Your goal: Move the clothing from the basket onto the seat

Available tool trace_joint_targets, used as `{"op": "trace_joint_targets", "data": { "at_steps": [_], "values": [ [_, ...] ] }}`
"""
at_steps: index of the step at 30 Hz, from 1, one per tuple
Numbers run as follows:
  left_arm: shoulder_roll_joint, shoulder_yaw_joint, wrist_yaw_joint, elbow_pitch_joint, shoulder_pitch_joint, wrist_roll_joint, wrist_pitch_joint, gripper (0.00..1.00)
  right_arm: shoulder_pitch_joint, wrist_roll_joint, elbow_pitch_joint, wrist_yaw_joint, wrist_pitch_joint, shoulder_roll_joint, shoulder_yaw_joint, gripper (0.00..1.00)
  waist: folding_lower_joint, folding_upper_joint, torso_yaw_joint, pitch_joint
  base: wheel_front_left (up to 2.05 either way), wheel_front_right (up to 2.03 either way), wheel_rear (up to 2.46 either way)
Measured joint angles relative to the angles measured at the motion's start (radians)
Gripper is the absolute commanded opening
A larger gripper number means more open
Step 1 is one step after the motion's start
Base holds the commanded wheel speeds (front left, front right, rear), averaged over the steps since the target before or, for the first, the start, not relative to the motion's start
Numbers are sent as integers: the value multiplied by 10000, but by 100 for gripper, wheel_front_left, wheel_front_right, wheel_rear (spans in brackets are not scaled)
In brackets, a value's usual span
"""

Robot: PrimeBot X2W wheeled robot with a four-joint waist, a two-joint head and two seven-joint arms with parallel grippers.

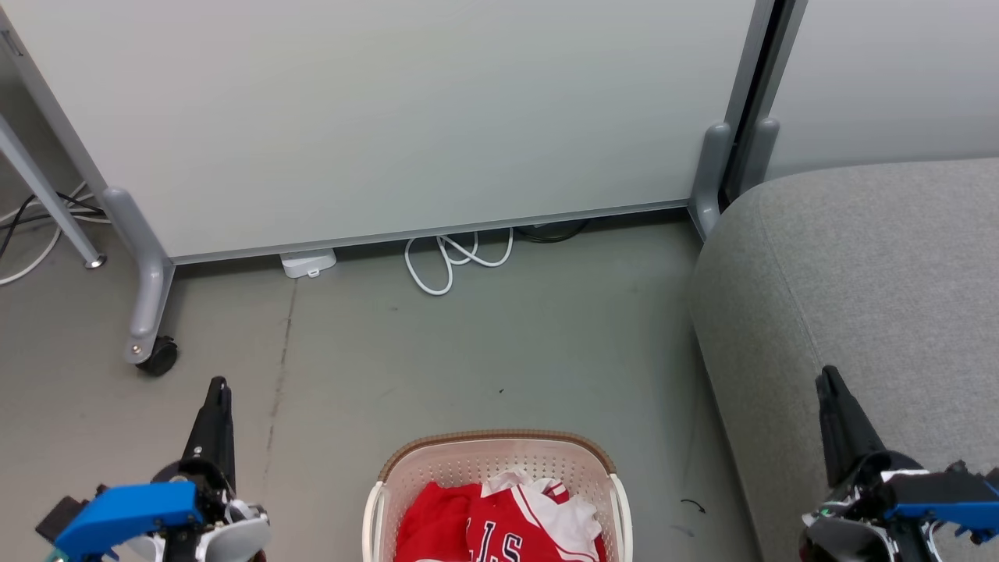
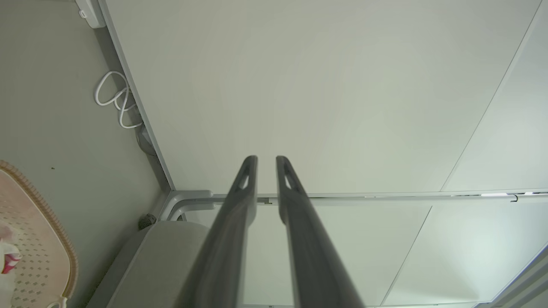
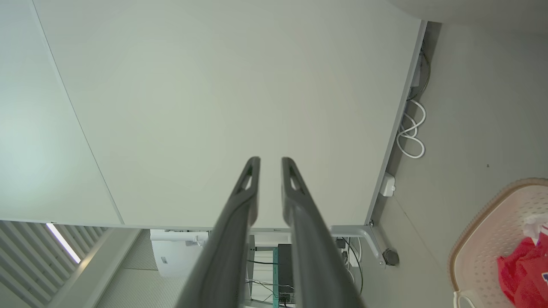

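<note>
The basket (image 1: 499,439), cream-white with a brown rim, stands on the floor at the bottom centre of the head view. In it lies the clothing (image 1: 507,527), red with white trim and dark lettering. The grey seat (image 1: 866,265) fills the right side. My left gripper (image 1: 218,384) hovers left of the basket and my right gripper (image 1: 827,375) hangs over the seat's front edge. In the wrist views the left gripper (image 2: 266,160) and the right gripper (image 3: 270,161) each show fingers nearly together with nothing between them. The right wrist view shows the basket (image 3: 483,222) and clothing (image 3: 522,269) at the lower right.
A pale partition panel (image 1: 390,117) on grey feet with a black caster (image 1: 160,357) stands behind the basket. A looped white cable (image 1: 453,265) and a white box (image 1: 308,263) lie at its base. A table leg (image 1: 47,195) slants at far left.
</note>
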Motion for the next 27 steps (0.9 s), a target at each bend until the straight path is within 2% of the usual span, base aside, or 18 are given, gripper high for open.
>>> {"op": "trace_joint_targets", "data": {
  "at_steps": [6, 13, 27],
  "values": [
    [-84, -58, 2, 286, 429, 48, -151, 100, 338, -102, 314, -12, -159, 50, 69, 100, 0, 0, 5, 7, 0, 0, 0],
    [-84, -186, 2, 157, 424, 694, -487, 100, 335, -807, 217, -12, -493, 50, 159, 100, 0, 0, 23, 26, 0, 0, 0],
    [-79, -512, 109, -339, 314, 3457, -1089, 100, 311, -3145, -236, -12, -1101, 46, 410, 100, 0, 0, 59, 66, 0, 0, 0]
  ]
}}
